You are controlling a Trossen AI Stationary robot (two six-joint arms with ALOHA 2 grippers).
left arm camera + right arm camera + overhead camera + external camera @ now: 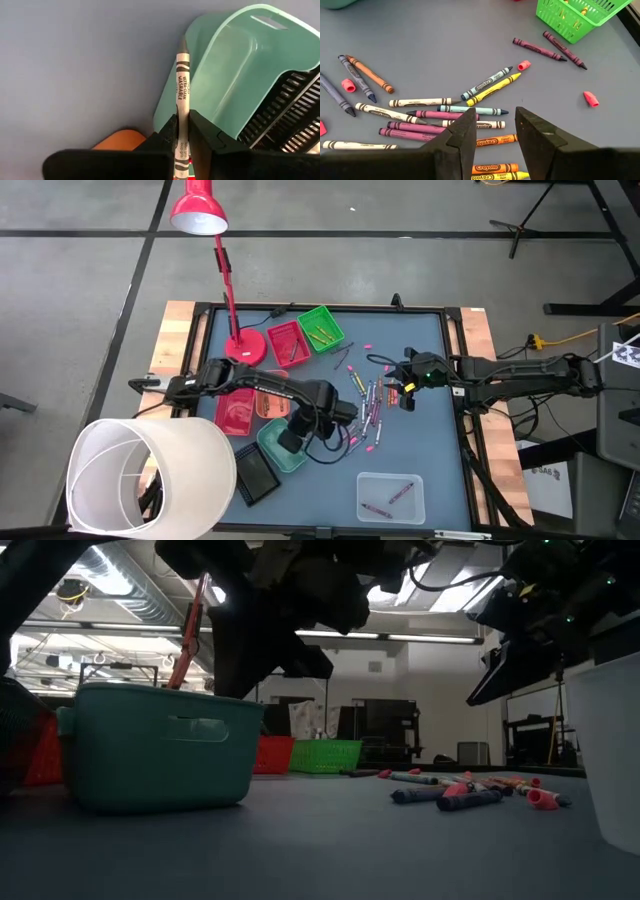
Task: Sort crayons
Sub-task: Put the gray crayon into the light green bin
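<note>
Now we have the left gripper clamped on one grey crayon, its tip poking out past the fingers, right over the rim of the teal tray near the table's front-left part. From above, that gripper sits just over the teal tray, with the black tray beside it toward the front edge.

Over on the right, the right gripper hangs above the loose pile of crayons in the middle of the table, fingers spread apart and holding nothing. In its wrist view we count roughly fifteen crayons scattered below and beyond it: white, blue, yellow, pink, purple, orange ones, plus two dark red ones lying side by side near the green tray. Four small pink stubs are dotted around them.

Trays, we count six from above: a green tray and a red tray at the back, another red tray and an orange one partly under the left arm, then the teal and the black. A clear bin near the front edge holds two crayons. A red lamp stands at the back-left, and a white shade covers the front-left corner.
</note>
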